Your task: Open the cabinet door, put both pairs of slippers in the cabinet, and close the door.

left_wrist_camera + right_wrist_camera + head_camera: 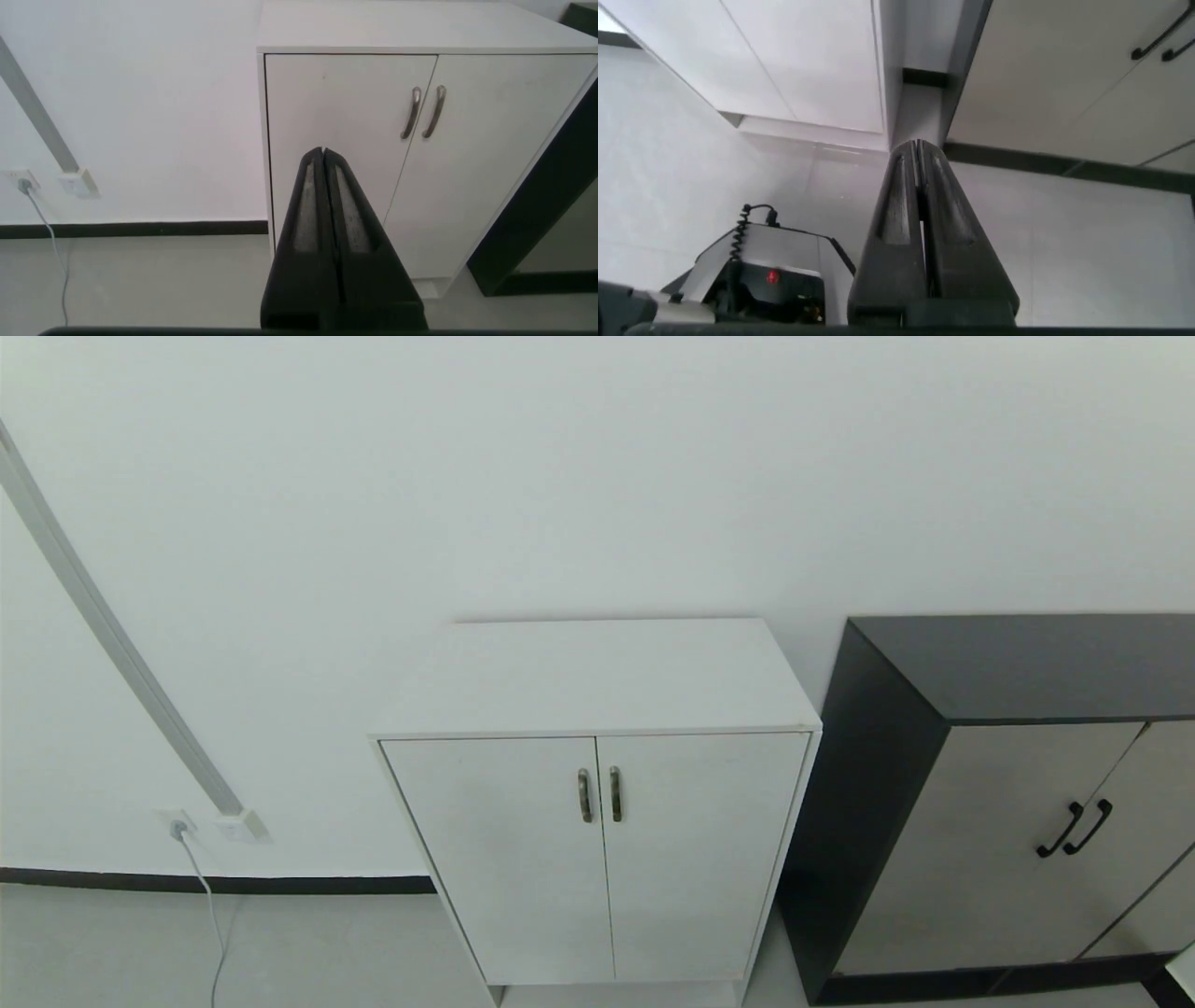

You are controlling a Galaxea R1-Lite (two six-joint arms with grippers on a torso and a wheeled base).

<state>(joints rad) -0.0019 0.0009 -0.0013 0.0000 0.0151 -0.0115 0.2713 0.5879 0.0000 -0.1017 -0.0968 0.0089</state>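
Head view: the white cabinet [597, 821] stands against the far wall, both doors shut, its two handles [585, 795] side by side at the middle seam — a dark cabinet [887, 784] just beside it on the right, a wall socket [177, 824] well off left. Left wrist view: my left gripper [323, 152] hangs before the left door, fingers pressed together, holding nothing. Right wrist view: my right gripper [920, 145] sits low, facing the gap between the two cabinets — fingers closed up, empty.

The pale floor [308, 952] carries the white cabinet [504, 859] with a black cabinet [878, 784] just beside it
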